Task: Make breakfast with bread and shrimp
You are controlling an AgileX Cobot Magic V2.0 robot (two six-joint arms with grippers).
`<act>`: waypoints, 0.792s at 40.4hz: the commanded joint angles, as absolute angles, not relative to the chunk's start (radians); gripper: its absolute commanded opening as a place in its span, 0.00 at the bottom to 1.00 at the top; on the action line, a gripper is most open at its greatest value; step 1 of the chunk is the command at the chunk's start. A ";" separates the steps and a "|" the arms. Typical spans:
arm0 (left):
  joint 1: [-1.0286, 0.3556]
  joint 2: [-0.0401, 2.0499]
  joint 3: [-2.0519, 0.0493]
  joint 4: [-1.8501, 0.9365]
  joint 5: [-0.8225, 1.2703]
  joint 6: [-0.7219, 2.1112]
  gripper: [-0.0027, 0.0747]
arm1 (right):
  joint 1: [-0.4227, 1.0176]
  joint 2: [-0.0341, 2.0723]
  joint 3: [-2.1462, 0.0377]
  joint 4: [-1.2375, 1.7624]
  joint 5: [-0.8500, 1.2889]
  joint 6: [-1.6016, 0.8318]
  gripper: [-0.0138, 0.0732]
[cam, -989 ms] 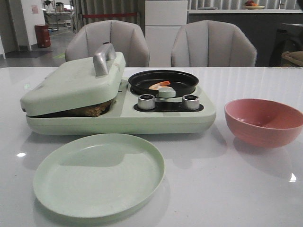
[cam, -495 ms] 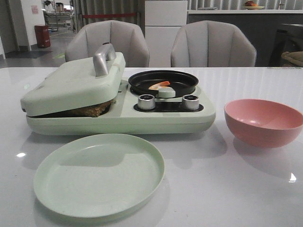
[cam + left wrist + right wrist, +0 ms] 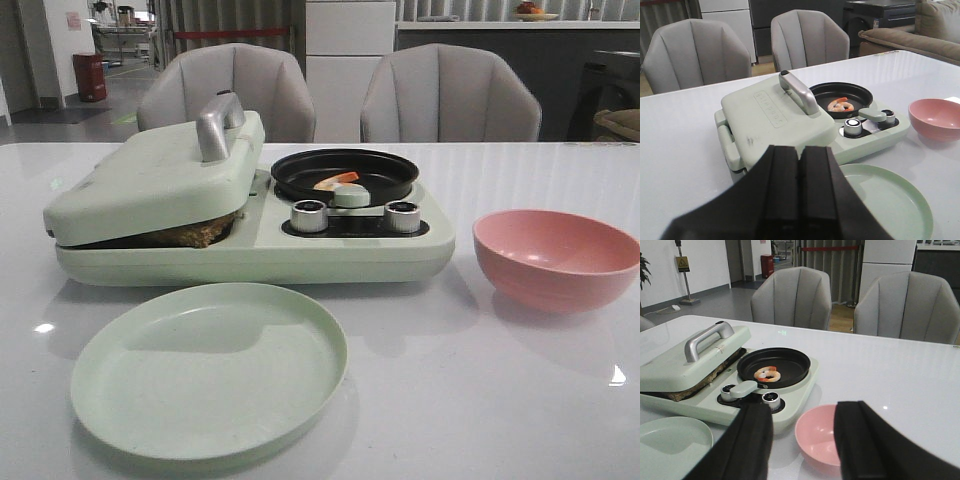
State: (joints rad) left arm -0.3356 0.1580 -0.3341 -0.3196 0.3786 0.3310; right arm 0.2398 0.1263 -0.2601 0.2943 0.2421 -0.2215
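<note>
Mint-green plastic makes up the breakfast maker (image 3: 250, 235), the landmark here. Under its lowered lid (image 3: 150, 180) on its left half, the bread (image 3: 195, 233) shows as a brown edge in the gap. In the black pan (image 3: 345, 172) on its right half lies the shrimp (image 3: 767, 374), curled into a ring, so no clear long axis. The left gripper (image 3: 800, 190) hangs near the maker, fingers pressed together, holding nothing. The right gripper (image 3: 802, 440) is parted wide, empty, probably the nearer arm to the pan. A green plate (image 3: 205, 365) sits before the maker, a pink bowl (image 3: 555, 255) to its right, all on a glossy white table (image 3: 500, 400); grey chairs (image 3: 450, 95) stand behind.
</note>
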 commanded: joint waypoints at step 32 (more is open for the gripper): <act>-0.343 0.169 -0.362 -0.341 0.297 0.324 0.08 | 0.241 0.071 -0.208 0.205 0.132 -0.230 0.12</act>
